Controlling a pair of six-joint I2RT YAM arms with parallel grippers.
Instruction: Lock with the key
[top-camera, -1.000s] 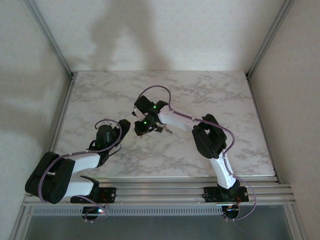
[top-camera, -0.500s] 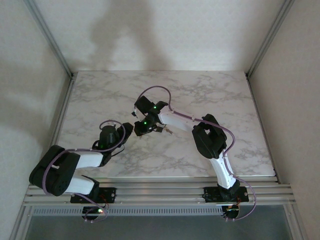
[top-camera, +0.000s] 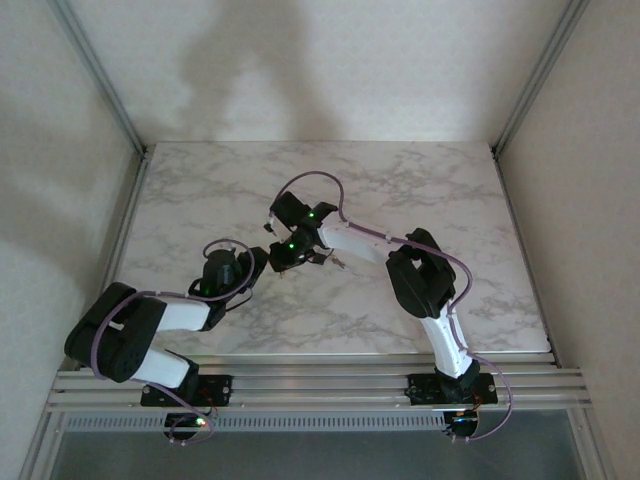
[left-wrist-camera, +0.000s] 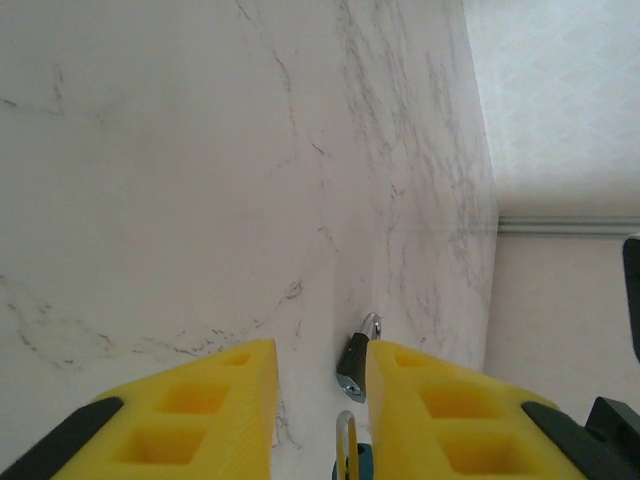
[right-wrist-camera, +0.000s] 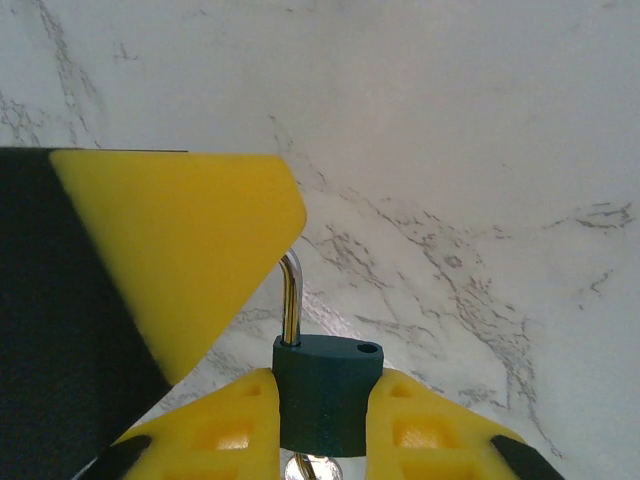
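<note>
i see right gripper (right-wrist-camera: 322, 388) clenched on padlock (right-wrist-camera: 325, 400) body; left gripper (left-wrist-camera: 322, 355) against its shackle (right-wrist-camera: 290, 300), jaws' grip i cannot tell.

1. Left arm (top-camera: 175, 317) & right arm (top-camera: 352, 242): white rounded link shells btwn chunky black joint housings (top-camera: 418, 280).
2. Thin purple cables (top-camera: 308, 179) loop alongside ea. arm.
3. Small green LEDs (top-camera: 311, 213) lit nr wrists.
4. Yellow plastic fingers (left-wrist-camera: 195, 405) w/ square moulded pockets, black backing.
</note>
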